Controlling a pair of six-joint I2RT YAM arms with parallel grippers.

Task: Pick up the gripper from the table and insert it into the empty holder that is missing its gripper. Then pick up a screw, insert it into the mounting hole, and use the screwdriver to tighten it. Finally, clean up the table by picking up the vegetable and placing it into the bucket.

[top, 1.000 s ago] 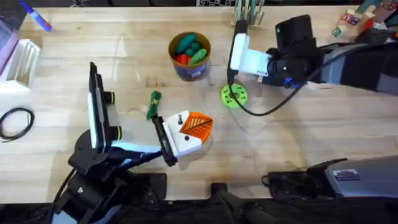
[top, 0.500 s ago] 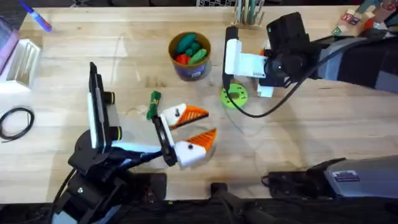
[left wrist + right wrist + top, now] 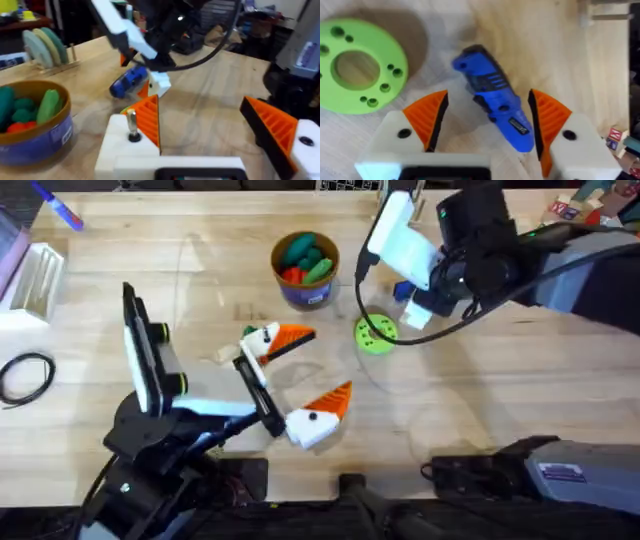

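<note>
My right claw [image 3: 485, 125] is spread wide with the screwdriver [image 3: 494, 96] lying on the counter [image 3: 500, 380] between its two orange pads [image 3: 428, 117], neither pad touching it; the lime-green disc [image 3: 357, 70] sits just beside one finger. My left claw [image 3: 300, 385] is also spread wide and holds nothing, with both orange wedges [image 3: 148, 117] seated on its white fingers. The vegetable [image 3: 246, 332] lies just behind its far finger, and the bucket [image 3: 304, 270] stands farther beyond that.

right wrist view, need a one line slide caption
Right hand open above the blue screwdriver lying on the wooden table, beside a lime-green disc.
</note>
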